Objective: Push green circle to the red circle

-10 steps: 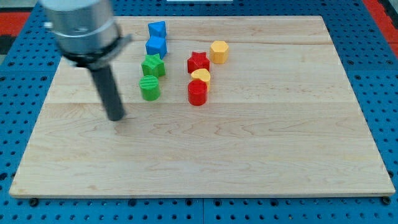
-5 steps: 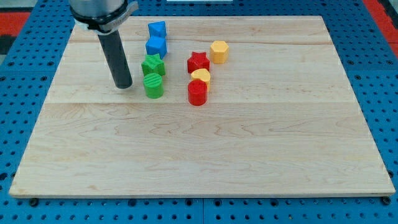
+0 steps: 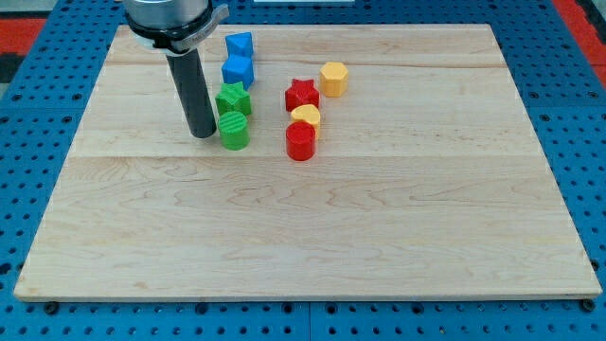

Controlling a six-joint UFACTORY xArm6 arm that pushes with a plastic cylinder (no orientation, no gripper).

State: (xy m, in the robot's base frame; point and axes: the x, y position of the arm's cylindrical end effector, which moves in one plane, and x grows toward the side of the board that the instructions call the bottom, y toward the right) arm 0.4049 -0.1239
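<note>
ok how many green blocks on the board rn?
2. Green star sits just below the blue blocks; green circle sits directly under it toward the view's bottom, with my tip right at its left side. None looks hidden.

Light wooden board (image 3: 312,237) sits on blue pegboard (image 3: 28,123). All blocks bunched toward view's top, left of centre. Two blue blocks (image 3: 239,44) (image 3: 238,69) stacked in a column, green star (image 3: 232,98) under them, green circle (image 3: 233,130) right below. To view's right: red star (image 3: 301,94), yellow hexagon (image 3: 333,78), small yellow block (image 3: 306,116) touching red circle (image 3: 300,141).
</note>
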